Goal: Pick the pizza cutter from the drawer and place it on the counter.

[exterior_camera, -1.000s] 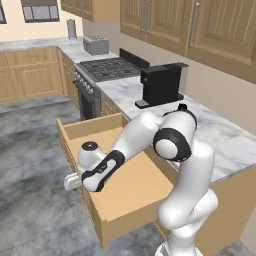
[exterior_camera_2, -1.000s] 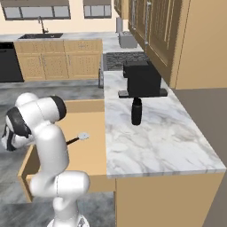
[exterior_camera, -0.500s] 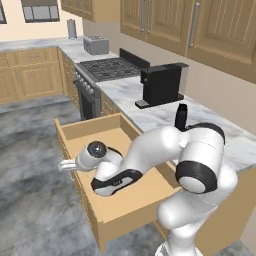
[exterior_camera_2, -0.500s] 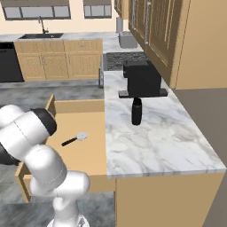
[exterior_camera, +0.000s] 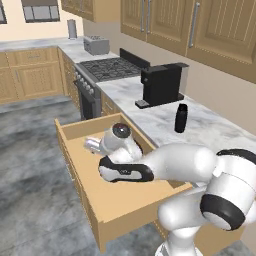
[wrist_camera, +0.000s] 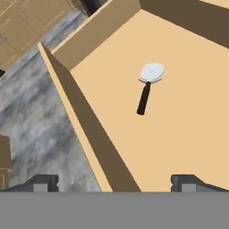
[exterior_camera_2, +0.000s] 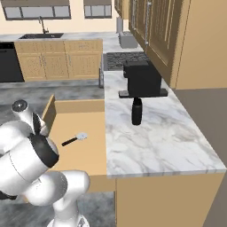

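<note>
Ahead of the wide-open gripper (wrist_camera: 112, 182), well apart, the pizza cutter (wrist_camera: 147, 86) lies flat inside the drawer (wrist_camera: 188, 116).

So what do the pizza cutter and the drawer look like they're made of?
Pizza cutter: the wheel looks like bright metal, pale silvery and smooth; the handle is matte black, probably plastic, though this is hard to tell. Drawer: light wood look, plain flat tan inside, no visible grain.
</note>
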Available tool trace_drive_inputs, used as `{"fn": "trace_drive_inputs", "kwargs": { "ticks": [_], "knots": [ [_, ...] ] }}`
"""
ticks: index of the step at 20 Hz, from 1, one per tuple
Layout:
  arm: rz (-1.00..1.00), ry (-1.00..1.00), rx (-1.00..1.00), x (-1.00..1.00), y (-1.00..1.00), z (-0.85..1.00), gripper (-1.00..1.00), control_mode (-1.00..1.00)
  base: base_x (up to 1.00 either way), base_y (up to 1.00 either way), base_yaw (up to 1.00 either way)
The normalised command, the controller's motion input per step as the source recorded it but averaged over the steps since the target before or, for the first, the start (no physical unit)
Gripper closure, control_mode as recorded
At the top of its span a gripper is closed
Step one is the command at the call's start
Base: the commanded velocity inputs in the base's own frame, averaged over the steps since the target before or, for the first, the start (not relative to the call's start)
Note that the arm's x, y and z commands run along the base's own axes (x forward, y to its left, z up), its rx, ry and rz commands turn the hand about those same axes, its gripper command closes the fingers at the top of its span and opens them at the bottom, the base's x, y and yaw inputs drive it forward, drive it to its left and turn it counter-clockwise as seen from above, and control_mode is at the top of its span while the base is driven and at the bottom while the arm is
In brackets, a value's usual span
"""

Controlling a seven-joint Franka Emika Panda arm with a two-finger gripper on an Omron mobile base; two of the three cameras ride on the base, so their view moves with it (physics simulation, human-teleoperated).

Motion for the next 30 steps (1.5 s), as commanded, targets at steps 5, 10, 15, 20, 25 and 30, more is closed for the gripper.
{"fn": "trace_drive_inputs", "kwargs": {
  "ticks": [5, 10, 15, 20, 25, 30],
  "knots": [
    [-0.23, 0.59, 0.0, 0.74, -0.81, 0.54, -1.0, -1.0, 0.0, 0.0, 0.0],
    [-0.13, 0.22, 0.0, 0.34, -0.17, -0.36, -1.0, -1.0, 0.0, 0.0, 0.0],
    [-0.1, 0.03, 0.0, 0.33, 0.0, -0.74, -1.0, -1.0, 0.0, 0.0, 0.0],
    [-0.07, 0.01, 0.0, 0.54, 0.0, -0.97, -1.0, -1.0, 0.0, 0.0, 0.0],
    [0.0, 0.0, 0.0, 0.64, 0.05, -0.58, -1.0, -1.0, 0.0, 0.0, 0.0],
    [0.0, 0.0, -0.01, 0.56, 0.21, -0.37, -1.0, -1.0, 0.0, 0.0, 0.0]
  ]
}}
